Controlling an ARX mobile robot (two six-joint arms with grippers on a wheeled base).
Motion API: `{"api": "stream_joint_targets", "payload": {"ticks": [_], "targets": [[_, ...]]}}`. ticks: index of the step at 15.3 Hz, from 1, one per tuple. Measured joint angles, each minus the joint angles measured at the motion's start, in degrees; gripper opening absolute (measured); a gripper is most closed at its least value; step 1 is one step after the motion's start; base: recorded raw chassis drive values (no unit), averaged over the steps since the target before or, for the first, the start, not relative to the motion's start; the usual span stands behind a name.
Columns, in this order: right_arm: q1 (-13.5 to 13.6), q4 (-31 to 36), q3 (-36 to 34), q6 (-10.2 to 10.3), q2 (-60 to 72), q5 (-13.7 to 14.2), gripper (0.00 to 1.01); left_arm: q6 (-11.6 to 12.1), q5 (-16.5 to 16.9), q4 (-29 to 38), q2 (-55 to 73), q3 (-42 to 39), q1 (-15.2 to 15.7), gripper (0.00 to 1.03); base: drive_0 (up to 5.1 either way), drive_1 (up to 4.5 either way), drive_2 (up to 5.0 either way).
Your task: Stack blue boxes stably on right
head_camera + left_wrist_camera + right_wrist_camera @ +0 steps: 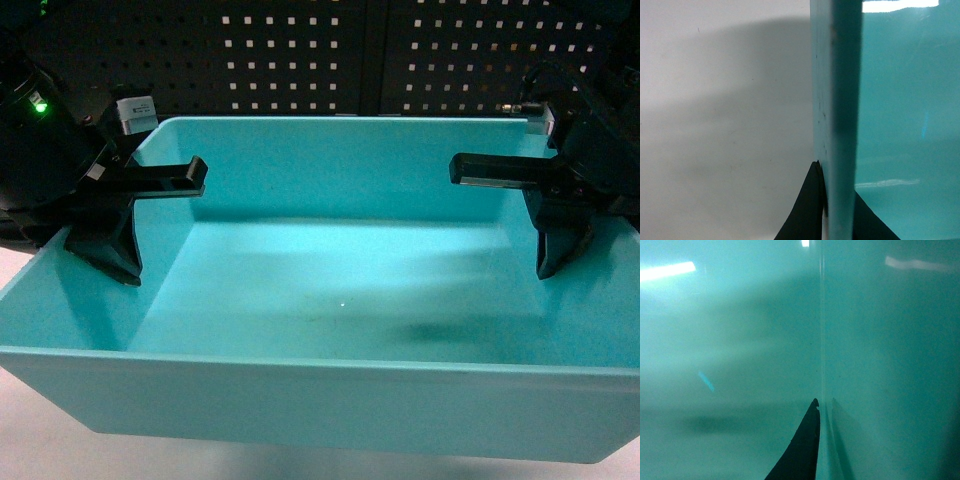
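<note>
Tub in light turquoise, one of the blue boxes (330, 270), fills the head view, held up above the pale desk (715, 125). The left gripper (832, 210) has its fingers pinched on the left wall, one inside, one outside; the right gripper (555, 225) clamps the right wall likewise. No second box or stack shows, so the placing on the right looks not yet done

One blue box (330, 290), two grippers
</note>
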Motion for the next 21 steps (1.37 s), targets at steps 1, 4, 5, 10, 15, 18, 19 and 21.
{"api": "stream_joint_targets", "payload": {"ticks": [1,4,5,10,15,18,19,21], "targets": [[0.0,0.0,0.0,0.1,0.0,0.0,0.07,0.0,0.0,0.0,0.0,0.0,0.0,0.02,0.0,0.00,0.0],[-0.2,-1.7,0.1,1.2,0.0,-0.7,0.07,0.0,0.0,0.1,-0.9,-0.3,0.0,0.02,0.0,0.00,0.0],[-0.3,-1.8,0.1,1.2,0.0,-0.9,0.07,0.0,0.0,0.2,-0.9,-0.3,0.0,0.02,0.0,0.00,0.0],[-0.3,-1.7,0.1,1.2,0.0,-0.9,0.07,0.0,0.0,0.2,-0.9,-0.3,0.0,0.02,0.0,0.00,0.0],[-0.3,-1.7,0.1,1.2,0.0,-0.9,0.07,0.0,0.0,0.2,-0.9,-0.3,0.0,0.02,0.0,0.00,0.0],[-0.3,-1.8,0.1,1.2,0.0,-0.9,0.07,0.0,0.0,0.2,-0.9,-0.3,0.0,0.02,1.5,-1.33,-0.1],[-0.4,-1.8,0.1,1.3,0.0,-1.1,0.07,0.0,0.0,0.3,-1.0,-0.3,-0.1,0.02,4.6,-4.00,-0.4],[-0.6,-1.8,0.1,1.3,0.0,-1.2,0.07,0.0,0.0,0.3,-1.1,-0.3,-0.2,0.02,4.7,-3.93,0.3]]}}
